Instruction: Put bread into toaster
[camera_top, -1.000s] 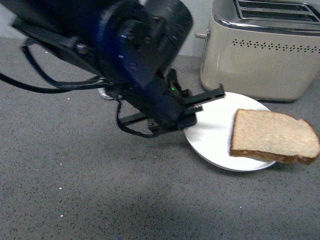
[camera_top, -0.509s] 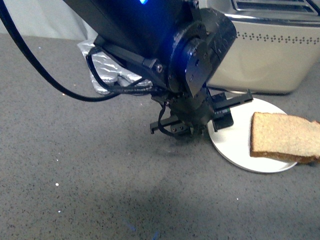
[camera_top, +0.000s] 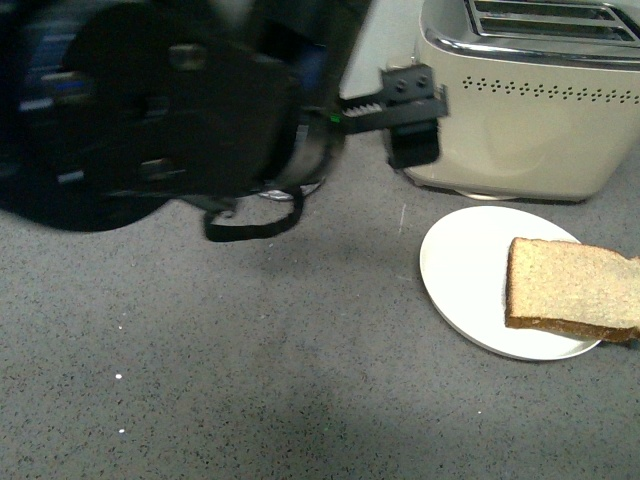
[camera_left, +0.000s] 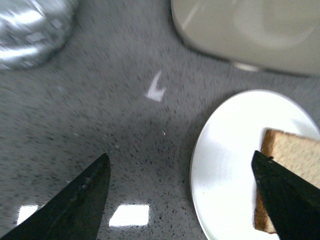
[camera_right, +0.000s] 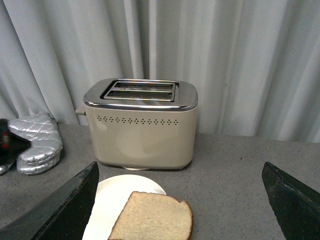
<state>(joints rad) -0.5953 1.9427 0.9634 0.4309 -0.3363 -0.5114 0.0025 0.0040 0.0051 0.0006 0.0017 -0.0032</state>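
Note:
The bread lies flat on a round white plate, overhanging the plate's right edge. The beige toaster stands behind the plate, its slots empty. My left gripper is open and empty, raised in front of the toaster's left end; the arm is a dark blur. In the left wrist view the left gripper spans counter and plate, with the bread by one finger. My right gripper is open and empty, above and in front of the bread and the toaster.
A silver quilted oven mitt lies on the grey speckled counter to the left of the toaster; it also shows in the left wrist view. Grey curtains hang behind the counter. A small white mark is on the counter.
My left gripper has risen from the counter beside the plate to the height of the toaster's left end. The bread has stayed on the plate.

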